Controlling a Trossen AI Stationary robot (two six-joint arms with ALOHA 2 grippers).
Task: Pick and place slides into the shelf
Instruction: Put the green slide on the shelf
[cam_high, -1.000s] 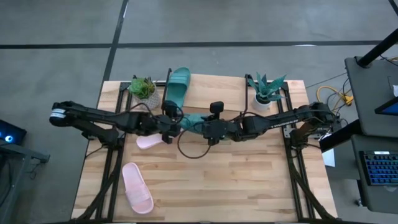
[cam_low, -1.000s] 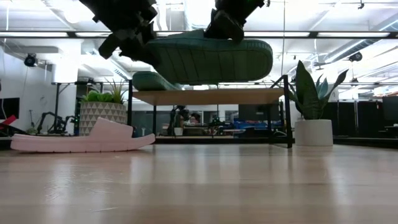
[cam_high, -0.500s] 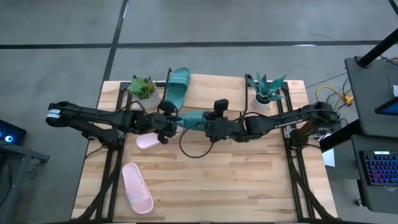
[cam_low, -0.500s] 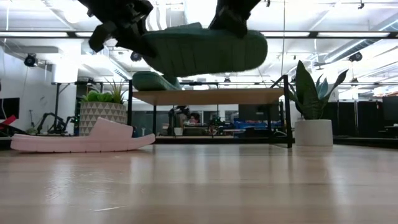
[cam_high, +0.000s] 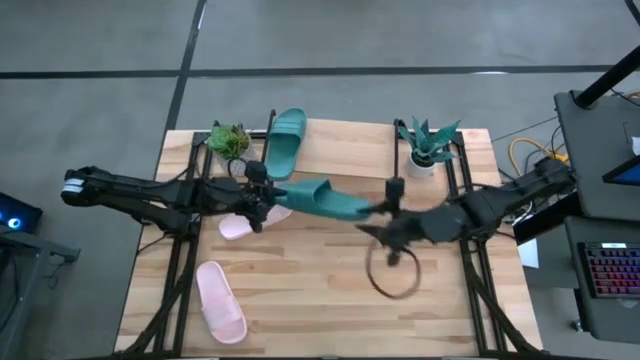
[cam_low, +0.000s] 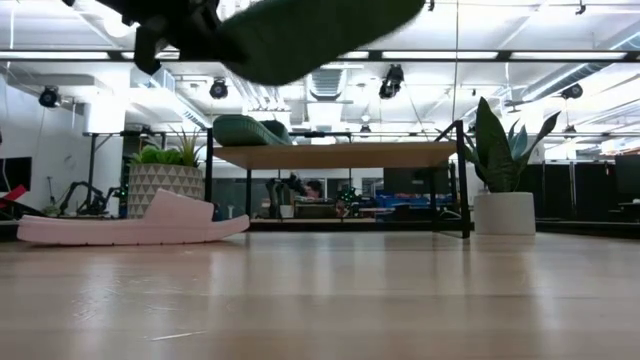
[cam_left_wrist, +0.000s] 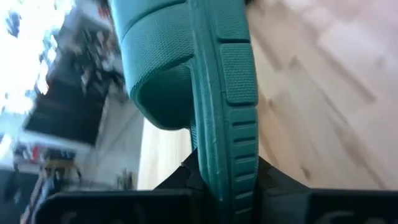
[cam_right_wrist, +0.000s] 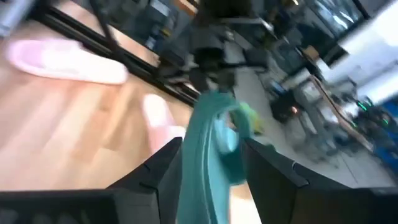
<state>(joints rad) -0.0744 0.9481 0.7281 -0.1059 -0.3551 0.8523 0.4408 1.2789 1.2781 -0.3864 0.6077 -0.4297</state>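
Observation:
A dark teal slide (cam_high: 322, 199) hangs above the table's middle, with my left gripper (cam_high: 262, 196) shut on its left end; in the low view it slants up to the right (cam_low: 300, 35). My right gripper (cam_high: 383, 214) is open, its fingers standing either side of the slide's free end (cam_right_wrist: 208, 143) with gaps showing. A second teal slide (cam_high: 284, 139) lies on the shelf's plank top (cam_high: 350, 150) by its sole. One pink slide (cam_high: 240, 226) lies flat under my left arm. Another pink slide (cam_high: 220, 302) lies flat near the table's front left. My left gripper pinches the teal slide's sole (cam_left_wrist: 219, 163) near one end between its two fingers, one on each face of the sole. The fingers come level from the table's left, along the slide. The slide is lifted clear, held sole down, its free end higher.
A potted plant (cam_high: 232, 142) and a second one (cam_high: 428, 150) flank the shelf at the back. A dark cable loop (cam_high: 388, 277) hangs by my right arm over the table's middle right. Black frame rails run along both table sides.
My right gripper has opened, let go of the teal slide and drawn back toward the table's right and near edge. My left gripper has shut on the slide's left end and shifted slightly left. The slide now hangs from it alone, free end tipped up.

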